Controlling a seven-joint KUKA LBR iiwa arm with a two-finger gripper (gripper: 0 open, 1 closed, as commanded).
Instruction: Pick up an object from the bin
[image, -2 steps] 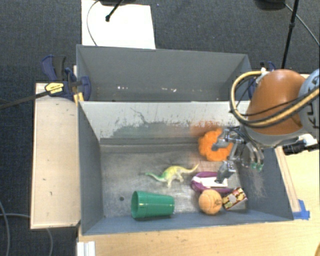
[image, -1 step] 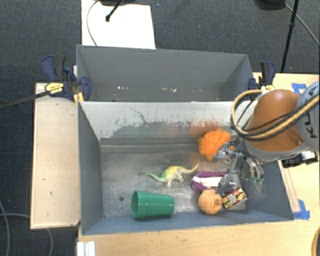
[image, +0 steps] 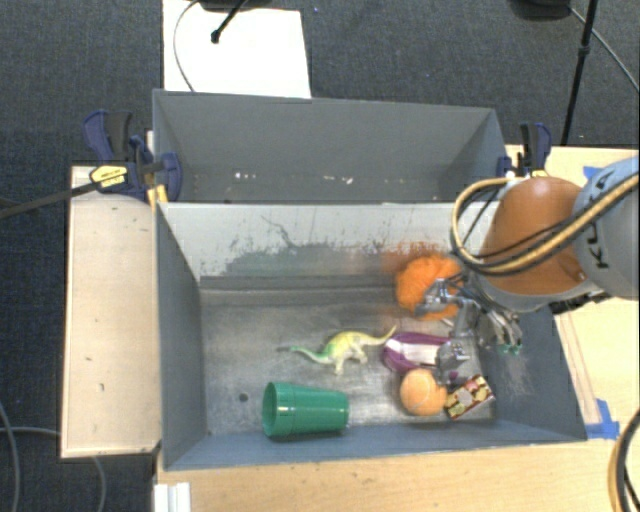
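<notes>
Right front of the bin (image: 235, 330): a close cluster of three things, namely a smooth orange egg-shaped piece (image: 423, 393), a purple-and-white piece (image: 412, 351) lying just behind it, and a small red, yellow and black block (image: 468, 399) touching the egg's right side. The gripper (image: 458, 352) hangs low over this cluster, between the purple-and-white piece and the block, under the arm's orange cover (image: 530, 235). How far it is open cannot be told, nor whether it has hold of anything; none of the three things appears lifted. Just behind the gripper, against the back wall, sits a fuzzy orange ball (image: 420, 280). To the left lie a yellow-green toy dinosaur (image: 340, 348), its end reaching the purple-and-white piece, and a green cup (image: 305, 410) on its side. Judged step: the approach to a grasp, nothing yet picked. The next move calls for settling on one piece, since the neighbours crowd it, then closing and lifting straight up.
</notes>
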